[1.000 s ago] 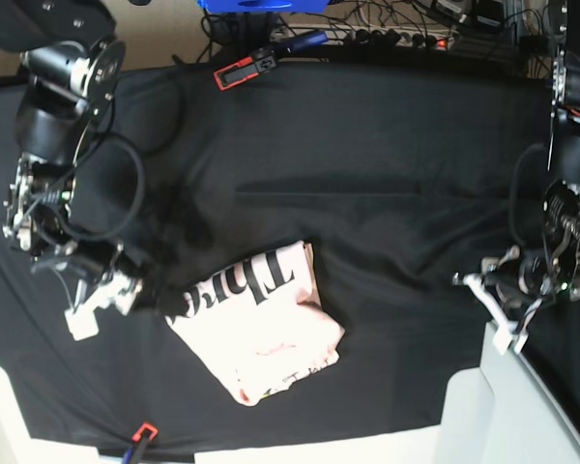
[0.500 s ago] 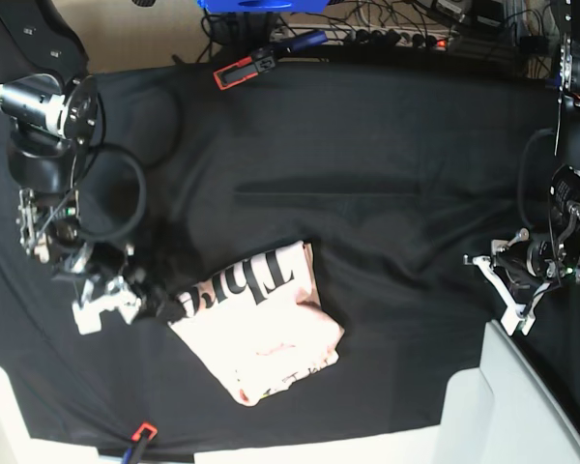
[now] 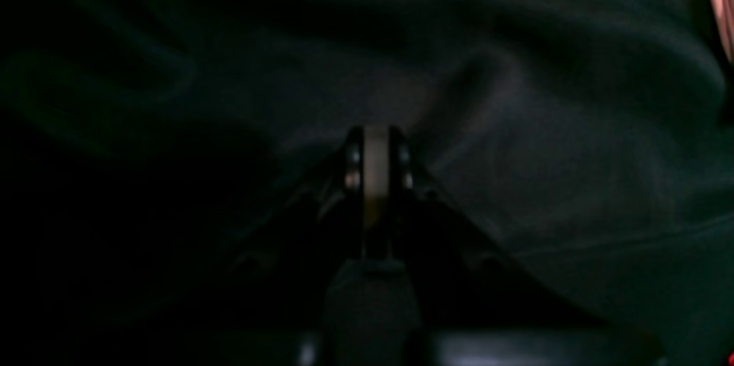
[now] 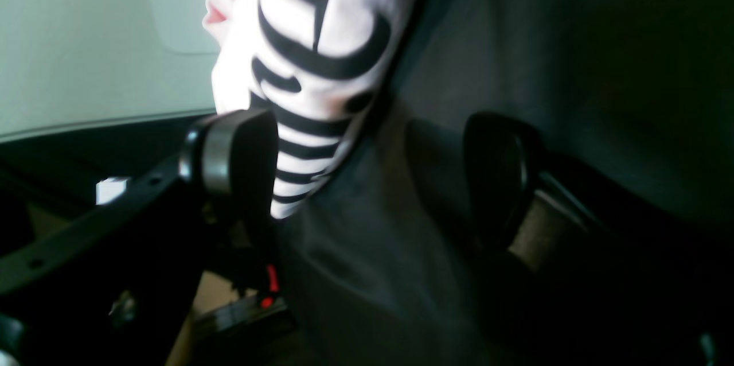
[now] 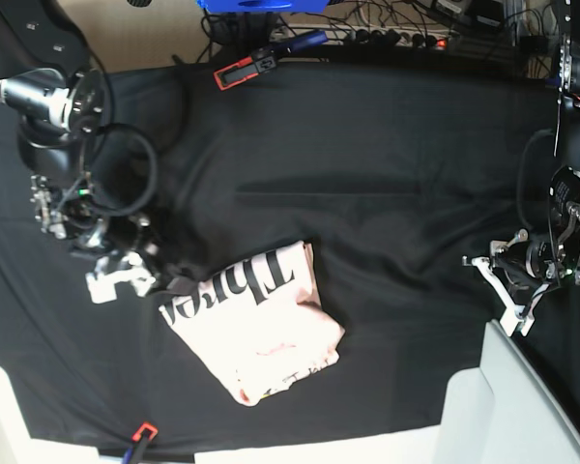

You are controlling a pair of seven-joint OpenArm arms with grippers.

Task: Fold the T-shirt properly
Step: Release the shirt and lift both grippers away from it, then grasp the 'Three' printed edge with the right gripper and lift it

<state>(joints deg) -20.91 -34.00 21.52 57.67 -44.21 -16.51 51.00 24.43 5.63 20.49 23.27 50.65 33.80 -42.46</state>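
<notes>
The T-shirt [image 5: 261, 333] lies folded into a pale pink packet on the black table cloth [image 5: 387, 174], black lettering facing up along its upper left edge. My right gripper [image 5: 174, 283] stands open at the packet's left corner. In the right wrist view the lettered corner of the T-shirt [image 4: 309, 67] reaches in between the spread fingers [image 4: 235, 154], close to the left one, and nothing is pinched. My left gripper [image 5: 498, 290] is shut and empty, far to the right of the shirt. Its tips [image 3: 375, 142] hover over bare wrinkled cloth, with a sliver of the T-shirt [image 3: 719, 4] at that view's top right edge.
A red and black clamp [image 5: 240, 70] sits at the cloth's far edge, another clamp [image 5: 140, 435] at the near edge. Cables and a power strip [image 5: 406, 39] run along the back. A pale grey panel [image 5: 522, 406] rises at the near right corner.
My right gripper has moved down to the shirt's left corner, jaws still open. The left arm shifted slightly early on, then stayed put.
</notes>
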